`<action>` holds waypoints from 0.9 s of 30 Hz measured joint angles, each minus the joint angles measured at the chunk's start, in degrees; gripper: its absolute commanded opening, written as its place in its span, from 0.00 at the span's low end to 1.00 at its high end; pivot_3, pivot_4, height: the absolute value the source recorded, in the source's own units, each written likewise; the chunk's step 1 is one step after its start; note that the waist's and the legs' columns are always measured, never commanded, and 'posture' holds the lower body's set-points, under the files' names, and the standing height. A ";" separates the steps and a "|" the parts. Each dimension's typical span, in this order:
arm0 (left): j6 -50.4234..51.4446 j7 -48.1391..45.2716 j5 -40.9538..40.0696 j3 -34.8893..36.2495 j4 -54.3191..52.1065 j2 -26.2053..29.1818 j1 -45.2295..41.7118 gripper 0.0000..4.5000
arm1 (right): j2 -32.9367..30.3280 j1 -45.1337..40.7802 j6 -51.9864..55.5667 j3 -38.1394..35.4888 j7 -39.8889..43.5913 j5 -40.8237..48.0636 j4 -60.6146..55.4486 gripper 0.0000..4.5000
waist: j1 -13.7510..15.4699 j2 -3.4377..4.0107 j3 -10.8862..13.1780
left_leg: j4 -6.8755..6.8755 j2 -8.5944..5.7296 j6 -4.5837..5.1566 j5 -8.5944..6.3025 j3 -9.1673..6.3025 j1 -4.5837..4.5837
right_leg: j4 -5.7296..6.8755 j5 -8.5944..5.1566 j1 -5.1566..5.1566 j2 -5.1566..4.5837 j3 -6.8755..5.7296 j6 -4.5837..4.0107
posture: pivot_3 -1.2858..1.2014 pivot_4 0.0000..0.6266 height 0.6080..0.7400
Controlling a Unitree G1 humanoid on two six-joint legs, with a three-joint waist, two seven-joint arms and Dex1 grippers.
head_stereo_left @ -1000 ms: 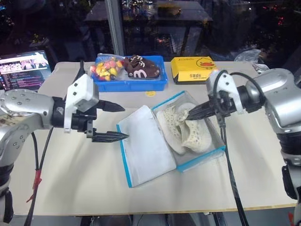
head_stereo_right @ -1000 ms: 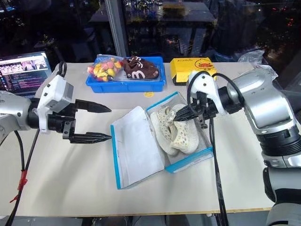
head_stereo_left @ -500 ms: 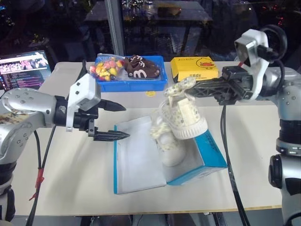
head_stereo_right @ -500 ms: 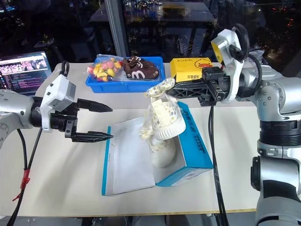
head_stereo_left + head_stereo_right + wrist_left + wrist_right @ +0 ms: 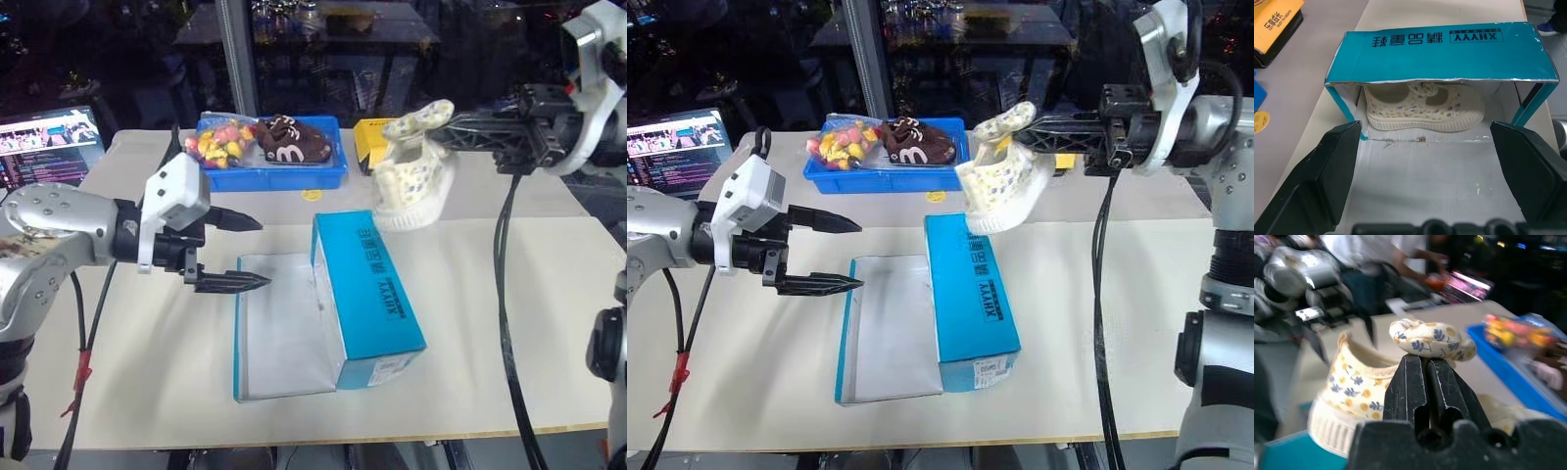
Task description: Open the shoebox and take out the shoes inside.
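One shoe (image 5: 1002, 181) hangs in the air from my right gripper (image 5: 1027, 128), whose fingers are pressed together on the strap at its top; in the right wrist view the floral strap (image 5: 1431, 339) sits pinched between the two black fingers (image 5: 1409, 387), with the cream upper and ribbed sole drooping below. I see it suspended above the tabletop (image 5: 509, 323) toward the far edge, between the blue plastic tray (image 5: 274, 172) and the yellow duck box (image 5: 370, 137), clear of the shoebox (image 5: 370, 294). That box now stands tipped onto one long side near the middle of the tabletop, its blue wall with the black lettered stripe facing up and its white-lined lid (image 5: 282, 338) lying flat toward my left. My left gripper (image 5: 243, 252) hovers just beside the lid's far-left corner, fingers wide apart and holding nothing. Looking along its fingers (image 5: 1317, 181), I see into the opening of the tipped box, where the second shoe (image 5: 1422, 110) stands on its sole on the lower inner wall, side toward the opening. At the tabletop's far left corner stands a laptop (image 5: 49, 145) with a lit screen
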 measured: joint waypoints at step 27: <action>0.67 -6.46 0.81 2.76 0.60 7.89 5.68 1.00 | -2.03 -5.66 -35.67 10.18 -4.23 -31.97 43.33 1.00 | -1.20 0.19 0.12 | -0.06 -0.03 0.00 0.01 0.06 0.10 | 0.07 0.03 -0.03 0.00 0.13 -0.12 | 0.52 0.24 1.00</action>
